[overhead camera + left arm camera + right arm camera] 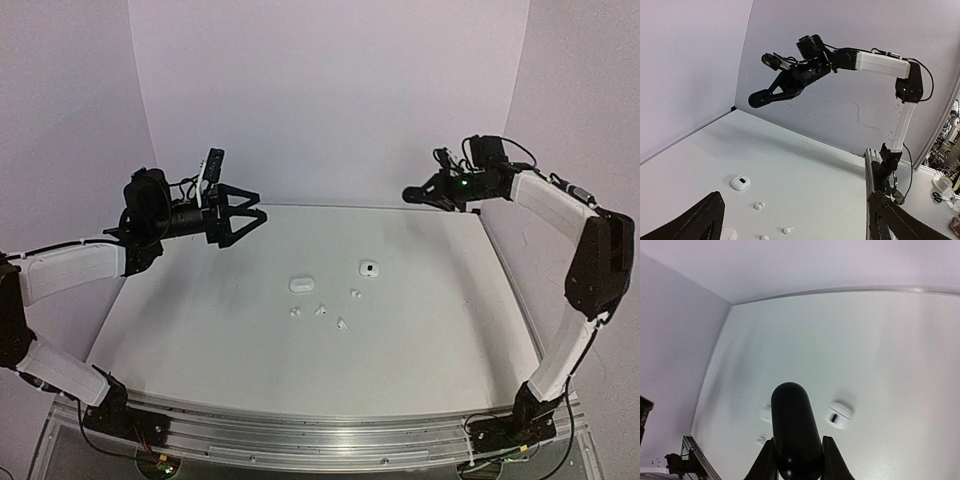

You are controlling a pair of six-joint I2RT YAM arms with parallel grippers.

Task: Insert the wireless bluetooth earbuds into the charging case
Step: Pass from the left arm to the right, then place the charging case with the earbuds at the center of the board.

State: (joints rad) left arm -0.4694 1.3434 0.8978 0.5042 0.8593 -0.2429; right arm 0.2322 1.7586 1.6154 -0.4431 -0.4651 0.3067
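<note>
Several tiny white earbuds (321, 310) lie loose mid-table; they also show in the left wrist view (759, 205). No black buds show. A white oblong case (301, 284) and a rounder white case with a dark mark (369, 269) lie shut just behind them. My left gripper (240, 215) is open and empty, high above the table's left side. My right gripper (410, 195) is high at the back right, shut on a black pill-shaped case (794, 427), which hides part of the table in the right wrist view.
Pale walls rise close behind and beside the white table (420, 330). A metal rail (320, 440) runs along the near edge. The marked case shows in the wrist views (741, 182) (840, 415).
</note>
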